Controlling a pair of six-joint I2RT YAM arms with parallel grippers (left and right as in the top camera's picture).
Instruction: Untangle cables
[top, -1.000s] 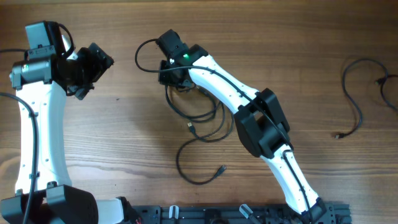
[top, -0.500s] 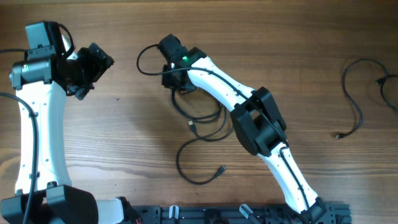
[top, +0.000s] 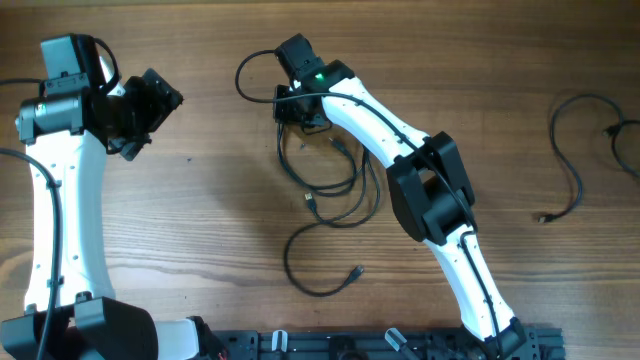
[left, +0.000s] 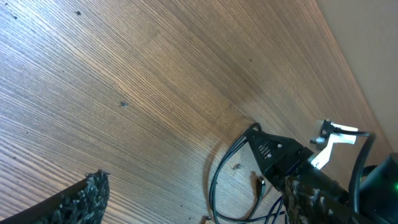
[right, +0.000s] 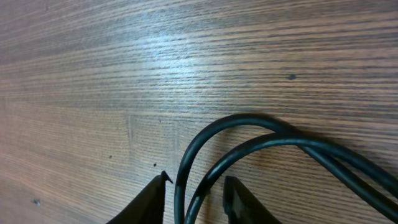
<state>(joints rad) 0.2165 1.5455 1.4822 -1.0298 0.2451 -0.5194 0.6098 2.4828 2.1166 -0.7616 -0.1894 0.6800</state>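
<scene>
The cables (top: 335, 185) lie as a loose black tangle at the table's middle, with plug ends trailing toward the front. The right arm's own wire curves out to the left of my right gripper (top: 284, 100). In the right wrist view two strands of the tangle (right: 242, 117) run between the fingers of the right gripper (right: 196, 190), with a small gap showing on each side. My left gripper (top: 155, 120) hovers open and empty at the far left, well apart from the tangle. Its wrist view shows the cable loop (left: 212, 186) in the distance.
A separate black cable (top: 575, 160) lies spread out at the far right of the wooden table (top: 200, 200). The right arm's white links (top: 380, 130) pass over part of the tangle. The arm bases stand along the front edge.
My right gripper has moved right and slightly toward the far edge, and the cable loop followed it. The tangle below stretched a little. The left arm has not moved.
</scene>
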